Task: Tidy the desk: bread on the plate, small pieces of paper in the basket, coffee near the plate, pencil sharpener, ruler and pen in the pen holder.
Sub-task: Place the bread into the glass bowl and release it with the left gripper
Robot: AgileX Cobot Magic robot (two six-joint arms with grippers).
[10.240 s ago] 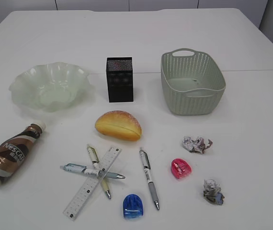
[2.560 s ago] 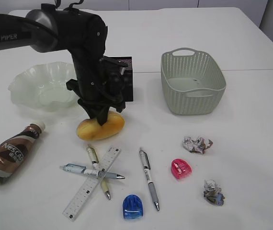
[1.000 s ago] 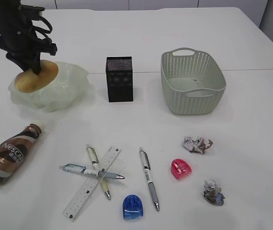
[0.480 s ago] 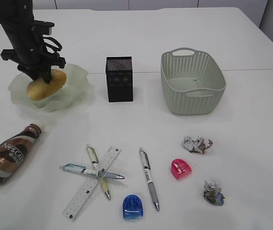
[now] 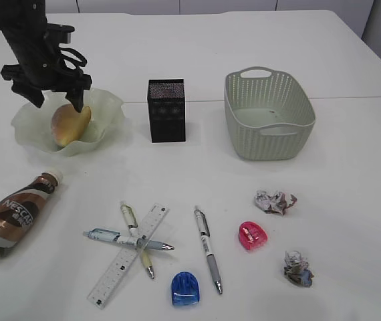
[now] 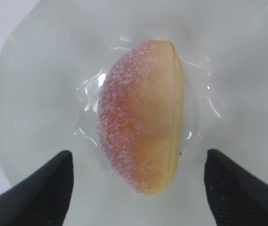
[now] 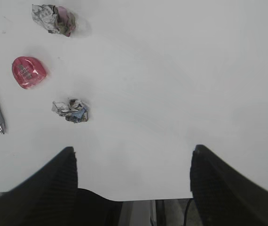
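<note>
One job looks finished: from the exterior view the bread (image 5: 70,124) lies in the plate (image 5: 107,110), my left gripper (image 5: 51,99) spread just above it. The coffee (image 5: 15,214) lies on the desk (image 5: 351,167), right by the plate.

My left wrist view shows both fingers (image 6: 35,190) parted, clear of the bun.

My right wrist view shows my fingers (image 7: 40,186) apart, empty, over two paper scraps (image 7: 70,110); I'd lift clear and take those next.
</note>
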